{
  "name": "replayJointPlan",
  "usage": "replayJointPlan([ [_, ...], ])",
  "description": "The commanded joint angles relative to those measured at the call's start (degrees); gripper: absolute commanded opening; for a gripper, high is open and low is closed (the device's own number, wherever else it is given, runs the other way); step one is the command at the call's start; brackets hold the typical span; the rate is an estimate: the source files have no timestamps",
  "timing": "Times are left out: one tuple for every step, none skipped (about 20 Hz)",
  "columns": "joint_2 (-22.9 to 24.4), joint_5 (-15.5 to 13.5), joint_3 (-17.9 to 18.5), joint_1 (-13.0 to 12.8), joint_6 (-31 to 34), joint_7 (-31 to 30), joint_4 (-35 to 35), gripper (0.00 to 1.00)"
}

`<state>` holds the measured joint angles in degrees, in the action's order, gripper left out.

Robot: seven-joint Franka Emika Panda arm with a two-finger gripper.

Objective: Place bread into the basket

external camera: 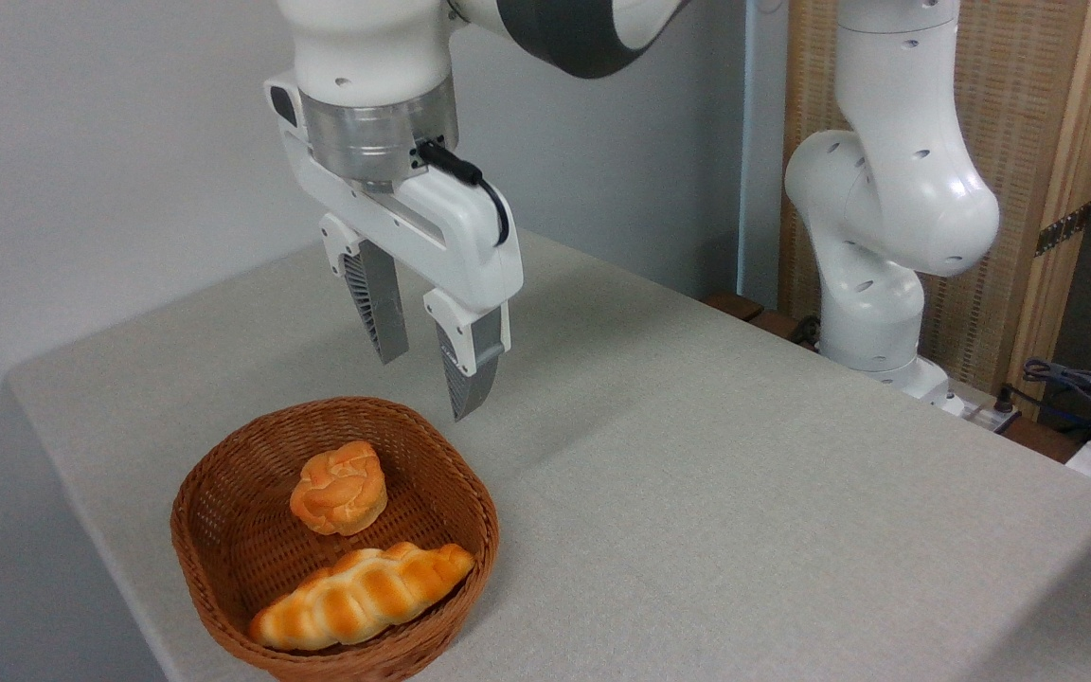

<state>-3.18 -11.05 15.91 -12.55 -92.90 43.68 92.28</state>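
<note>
Grey speckled table (697, 493) against a pale wall, with a wooden slatted panel (1028, 142) at far right. Basket (223, 559) at lower left, its near rim cut off by the frame edge. Bread (363, 597) lies inside along the near wall, long axis running lower-left to upper-right, possibly propped on the rim. Small bun (338, 488) behind it. Gripper (432, 384) above the basket's far rim, fingers spread, empty.

Bread (363, 597): golden-orange, braided, paler in the creases. Bun (338, 489): same orange, knotted. Basket (223, 530): brown open weave, braided rim. Table (697, 493): speckled light grey. Arm (886, 189): white, grey band at a joint. Fingers (383, 303): grey, ribbed. Wall (81, 142): pale grey.
</note>
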Motion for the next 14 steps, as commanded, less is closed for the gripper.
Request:
replayJointPlan([
  [0.1, 5.8, -4.3, 0.8, 1.3, -5.0, -2.5, 1.0],
  [0.4, 7.7, -5.9, 1.8, 1.3, -6.0, -2.6, 1.0],
  [0.5, 9.2, -8.1, 2.7, 1.3, -7.3, -2.6, 1.0],
  [0.6, 11.1, -10.6, 3.8, 1.3, -7.6, -2.6, 1.0],
  [0.8, 13.8, -13.2, 4.8, 1.4, -7.6, -2.6, 1.0],
  [1.3, 15.4, -14.7, 5.2, 1.4, -7.7, -2.7, 1.0],
  [1.6, 15.5, -14.7, 5.3, 1.4, -7.6, -2.7, 1.0],
  [2.0, 15.4, -14.4, 5.2, 1.3, -7.4, -2.7, 1.0],
  [2.2, 15.3, -14.3, 5.2, 1.3, -7.3, -2.7, 1.0],
  [2.2, 15.2, -14.2, 5.2, 1.3, -7.3, -2.7, 1.0],
  [2.2, 15.1, -14.2, 5.2, 1.3, -7.3, -2.7, 1.0],
  [2.2, 14.6, -14.2, 5.2, 1.3, -7.3, -2.7, 1.0],
  [2.2, 13.7, -13.7, 5.2, 1.3, -7.3, -2.7, 1.0],
  [2.3, 12.1, -13.1, 5.2, 1.3, -7.1, -2.7, 1.0],
])
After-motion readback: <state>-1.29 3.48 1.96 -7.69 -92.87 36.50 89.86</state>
